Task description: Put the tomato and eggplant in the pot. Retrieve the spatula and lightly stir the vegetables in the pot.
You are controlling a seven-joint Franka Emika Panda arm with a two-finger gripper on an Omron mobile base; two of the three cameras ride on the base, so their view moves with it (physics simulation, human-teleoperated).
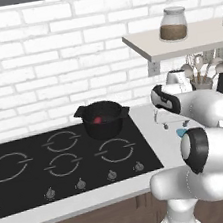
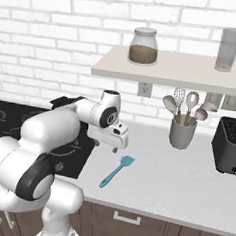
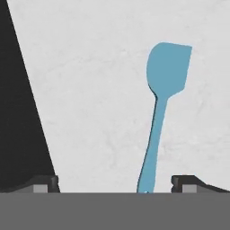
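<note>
Light-blue plastic is what the hand view centres on: the spatula (image 3: 158, 121) lies flat on the pale desk (image 2: 185, 180), handle end running down between the two dark fingertips (image 3: 45, 183) of the claw (image 2: 117, 140). Those tips stand spread wide, one on either side of the handle, and nothing is pinched between them. That spacing makes sense for a grasp from above (the slim handle needs room on both sides before anything shuts).

Over in the right base view, the claw hangs above the desk just beside the cooktop edge, near the handle end of the spatula, whose blade points away toward the utensil cup (image 2: 182, 132). I judge the retrieval is the step in hand, with the descent and the squeeze not yet done. The handle lies low on the desk, so the tips will likely need to reach right down to the surface to catch it.

Further back, in the left base view, the pot (image 1: 103, 119) sits on a rear burner of the black cooktop (image 1: 65, 161), and the tomato (image 1: 97, 119) shows red inside it. The eggplant I cannot make out in that dark interior. Beyond, a jar (image 2: 143, 47) rests on the wall shelf (image 2: 174, 69).
</note>
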